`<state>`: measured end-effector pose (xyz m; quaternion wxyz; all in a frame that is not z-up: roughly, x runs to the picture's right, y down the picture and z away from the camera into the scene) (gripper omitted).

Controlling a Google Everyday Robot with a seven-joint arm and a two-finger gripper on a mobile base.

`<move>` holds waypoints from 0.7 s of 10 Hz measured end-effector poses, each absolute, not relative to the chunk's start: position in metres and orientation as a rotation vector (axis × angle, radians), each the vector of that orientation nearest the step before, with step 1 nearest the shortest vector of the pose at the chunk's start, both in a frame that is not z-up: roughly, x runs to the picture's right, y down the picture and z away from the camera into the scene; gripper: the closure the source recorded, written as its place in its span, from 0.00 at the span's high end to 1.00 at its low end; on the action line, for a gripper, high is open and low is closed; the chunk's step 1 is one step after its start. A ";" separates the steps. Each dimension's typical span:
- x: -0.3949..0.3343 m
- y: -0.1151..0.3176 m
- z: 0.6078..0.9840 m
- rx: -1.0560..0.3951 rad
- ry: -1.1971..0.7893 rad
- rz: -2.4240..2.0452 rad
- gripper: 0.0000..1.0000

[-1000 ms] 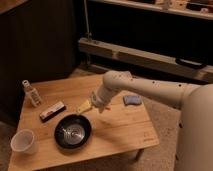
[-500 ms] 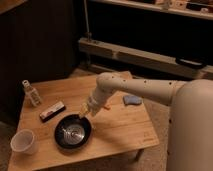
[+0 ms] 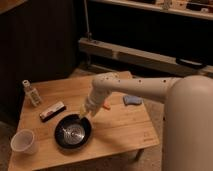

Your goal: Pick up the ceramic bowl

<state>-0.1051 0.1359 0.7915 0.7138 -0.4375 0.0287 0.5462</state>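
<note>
Over the far right rim of the ceramic bowl (image 3: 73,132) hangs the gripper (image 3: 83,116); its grip cannot be told. The bowl sits near the wooden table's (image 3: 120,126) front edge, with a white cup (image 3: 23,141) well apart.

A: Arm (image 3: 145,87) just behind the gripper (image 3: 82,116)?
B: Glossy white, tube-shaped, dotted with a row of small dark spots.
A: Further back from the gripper?
B: Broad, rounded white shell (image 3: 192,130).
A: And the gripper itself?
B: Small, pale yellowish, at the far rim of the ceramic bowl (image 3: 61,141).
</note>
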 end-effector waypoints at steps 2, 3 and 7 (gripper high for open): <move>-0.105 0.137 0.792 -0.970 0.066 1.210 0.56; -0.104 0.136 0.792 -0.969 0.066 1.211 0.56; -0.107 0.144 0.811 -0.982 0.098 1.205 0.56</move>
